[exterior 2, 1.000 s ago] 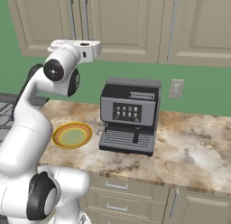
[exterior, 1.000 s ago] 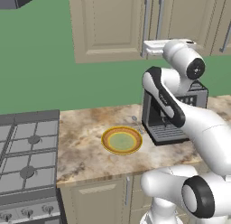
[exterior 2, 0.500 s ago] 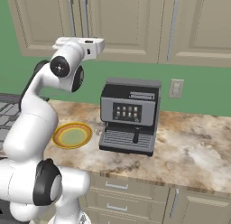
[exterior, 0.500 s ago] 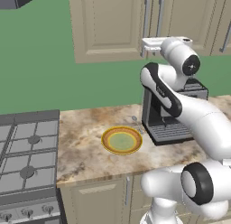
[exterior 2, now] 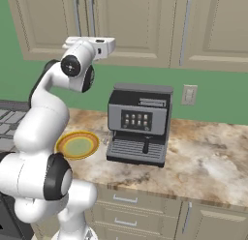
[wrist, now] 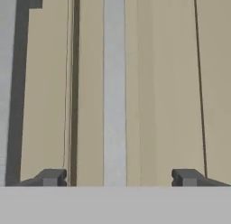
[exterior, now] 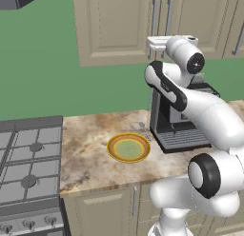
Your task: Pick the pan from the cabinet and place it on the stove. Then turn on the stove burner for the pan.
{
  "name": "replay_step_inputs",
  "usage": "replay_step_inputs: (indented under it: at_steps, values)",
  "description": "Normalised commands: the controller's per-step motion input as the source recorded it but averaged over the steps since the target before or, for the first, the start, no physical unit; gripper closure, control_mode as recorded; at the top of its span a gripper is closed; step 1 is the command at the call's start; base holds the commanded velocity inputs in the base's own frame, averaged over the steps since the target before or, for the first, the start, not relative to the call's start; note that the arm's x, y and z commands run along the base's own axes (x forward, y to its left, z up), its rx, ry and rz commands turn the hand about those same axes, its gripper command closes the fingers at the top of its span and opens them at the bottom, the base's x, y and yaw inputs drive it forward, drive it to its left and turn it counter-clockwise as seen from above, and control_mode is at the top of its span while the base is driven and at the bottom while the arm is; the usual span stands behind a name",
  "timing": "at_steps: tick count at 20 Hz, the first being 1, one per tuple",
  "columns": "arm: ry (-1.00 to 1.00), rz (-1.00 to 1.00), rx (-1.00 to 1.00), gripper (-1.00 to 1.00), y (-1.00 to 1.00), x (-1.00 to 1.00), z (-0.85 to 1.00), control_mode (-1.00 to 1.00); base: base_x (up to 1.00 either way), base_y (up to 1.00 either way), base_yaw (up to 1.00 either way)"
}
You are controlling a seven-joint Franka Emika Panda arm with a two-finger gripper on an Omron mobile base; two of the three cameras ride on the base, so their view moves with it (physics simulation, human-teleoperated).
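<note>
The gripper is raised to the cabinet, just in front of the doors near their lower edge. In the hand view its two fingertips stand spread wide apart, with a silver bar handle running between them and nearer the left tip; neither tip visibly touches it. Another handle shows at the left edge of that view, and the dark seam between two doors lies just left of the bracketed handle.

From the base views the hand sits at the bottom of the upper cabinet, where two handles hang side by side; the doors are all closed. The pan is not visible.

The stove takes up the left end of the counter, its grates bare and its knobs along the front edge. A plate with a yellow rim and green centre lies near the middle of the counter, closer to the front edge, well apart from the stove. A coffee machine stands just right of the plate, toward the back edge, under the cabinet. A wall socket sits on the green wall beside the machine.
</note>
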Motion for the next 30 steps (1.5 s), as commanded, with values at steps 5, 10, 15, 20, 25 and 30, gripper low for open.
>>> replay_step_inputs:
  at_steps: [5, 10, 15, 20, 25, 30]
  values:
    - [0.00, 0.00, 0.00, -1.00, 0.28, 0.56, -0.18, -1.00, 0.00, 0.00, 0.00]
    - [0.00, 0.00, 0.00, 1.00, 0.24, 0.43, -0.23, -1.00, 0.00, 0.00, 0.00]
    - [0.01, -0.01, -0.01, 1.00, 0.10, -0.05, -0.01, -1.00, 0.00, 0.00, 0.00]
    - [0.00, 0.05, 0.00, 1.00, -0.12, -0.28, -0.08, -1.00, 0.00, 0.00, 0.00]
    - [0.00, 0.08, 0.00, 1.00, -0.29, -0.55, -0.03, -1.00, 0.00, 0.00, 0.00]
    - [0.00, 0.07, 0.00, 1.00, -0.45, -0.72, -0.01, -1.00, 0.00, 0.00, 0.00]
